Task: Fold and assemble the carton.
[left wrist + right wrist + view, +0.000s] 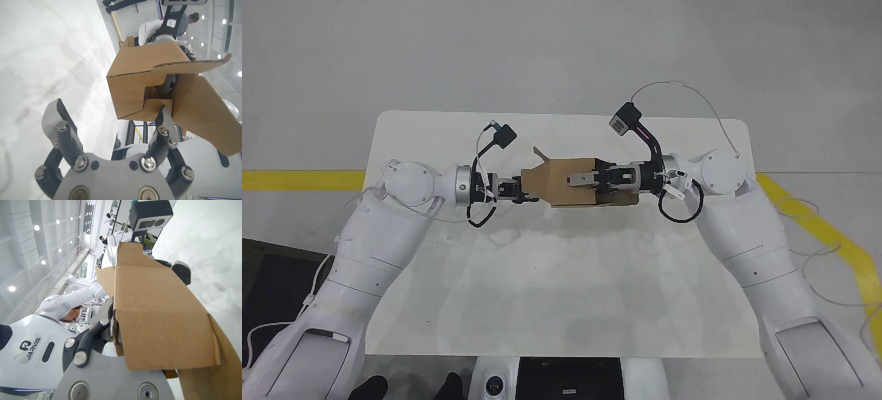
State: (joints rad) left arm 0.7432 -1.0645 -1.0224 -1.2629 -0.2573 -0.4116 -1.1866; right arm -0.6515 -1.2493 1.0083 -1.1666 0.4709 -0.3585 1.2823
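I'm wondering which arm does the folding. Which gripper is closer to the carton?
Right. The right gripper is on the carton itself, reaching across its top. The left gripper sits open at the carton's opposite end, one fingertip just touching it.

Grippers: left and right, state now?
Left gripper: open, holding nothing, one fingertip at the carton.
Right gripper: closed on the carton.

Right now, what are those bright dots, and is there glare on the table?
Left wrist view: the dots are ceiling lamps beyond the carton, small flares only. Right wrist view: more of them, overhead. Top view: the table shows no hot spots.
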